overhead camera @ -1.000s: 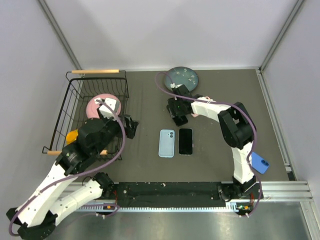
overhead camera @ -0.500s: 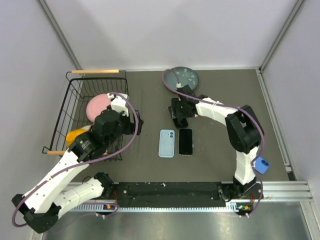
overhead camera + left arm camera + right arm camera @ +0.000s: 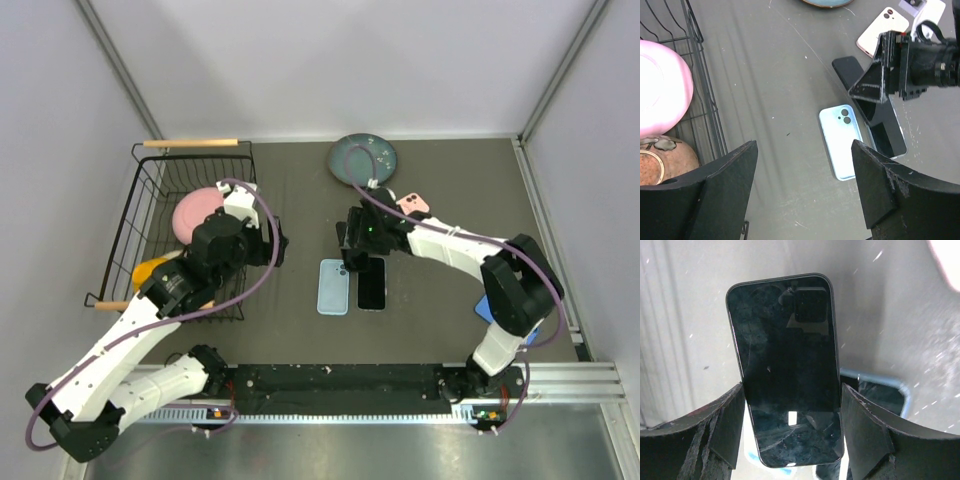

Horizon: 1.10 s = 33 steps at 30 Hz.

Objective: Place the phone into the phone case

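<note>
Jaws are gaping on just one: right gripper (image 3: 790,395) holding the black phone (image 3: 781,330), left gripper (image 3: 804,150) hovering empty. Phone is held above the table, nothing inserted yet.

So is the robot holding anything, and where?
The black phone. The left gripper is open and empty; the right gripper's fingers grip the black phone's long sides, holding it just above the table.

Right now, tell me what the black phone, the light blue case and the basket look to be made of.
Black phone: glossy glass front, probably; it mirrors lights and shows smudges.
Light blue case: matte plastic or silicone, likely; even, dull colour without glare.
Basket: thin black-coated metal wire, with what look like wooden handles.
</note>
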Each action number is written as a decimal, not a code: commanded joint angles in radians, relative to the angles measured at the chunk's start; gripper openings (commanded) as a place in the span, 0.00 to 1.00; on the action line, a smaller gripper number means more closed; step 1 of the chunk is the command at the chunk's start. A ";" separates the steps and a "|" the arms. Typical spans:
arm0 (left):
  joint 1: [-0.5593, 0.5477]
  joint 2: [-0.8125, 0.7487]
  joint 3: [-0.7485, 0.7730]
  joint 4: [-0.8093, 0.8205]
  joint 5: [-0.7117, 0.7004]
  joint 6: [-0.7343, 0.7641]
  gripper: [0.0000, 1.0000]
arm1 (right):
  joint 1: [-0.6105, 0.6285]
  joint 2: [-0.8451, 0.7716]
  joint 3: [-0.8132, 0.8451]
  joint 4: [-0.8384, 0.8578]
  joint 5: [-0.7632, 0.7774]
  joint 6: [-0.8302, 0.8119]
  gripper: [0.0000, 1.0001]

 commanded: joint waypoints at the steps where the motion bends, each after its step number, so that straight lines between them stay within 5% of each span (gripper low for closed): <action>1: 0.005 -0.018 0.040 -0.005 0.010 -0.011 0.81 | 0.094 -0.115 -0.053 0.109 0.027 0.201 0.33; 13: 0.006 -0.070 0.011 -0.005 0.021 -0.007 0.82 | 0.278 -0.113 -0.128 0.162 0.197 0.382 0.33; 33: 0.005 -0.075 0.000 0.002 0.032 -0.007 0.82 | 0.360 -0.028 -0.128 0.071 0.309 0.474 0.41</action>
